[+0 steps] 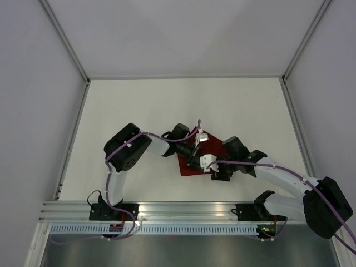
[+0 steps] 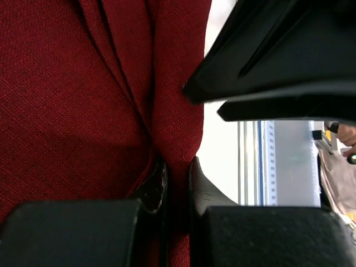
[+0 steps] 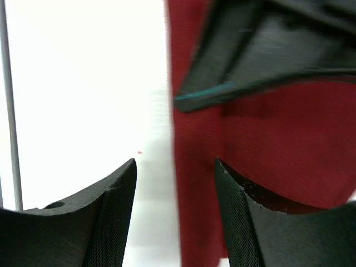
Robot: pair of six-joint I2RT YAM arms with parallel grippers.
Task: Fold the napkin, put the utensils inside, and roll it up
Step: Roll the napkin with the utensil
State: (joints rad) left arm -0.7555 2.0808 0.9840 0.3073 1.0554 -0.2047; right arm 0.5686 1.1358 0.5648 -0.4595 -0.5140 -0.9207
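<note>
The dark red napkin point(image 1: 188, 166) lies on the white table, mostly covered by both arms. My left gripper point(image 1: 194, 149) is shut on a raised fold of it. In the left wrist view the cloth point(image 2: 67, 111) fills the left side and runs down between the closed fingertips point(image 2: 178, 175). My right gripper point(image 1: 216, 171) stands open at the napkin's near right edge. In the right wrist view its jaws point(image 3: 175, 172) straddle the straight edge of the cloth point(image 3: 278, 144), one finger over the table and one over the cloth. No utensils are in view.
The white table point(image 1: 139, 105) is walled at the back and on both sides. A metal rail point(image 1: 183, 211) runs along the near edge between the arm bases. The two grippers are very close together; the left one's dark body point(image 3: 267, 50) hangs just ahead of the right jaws.
</note>
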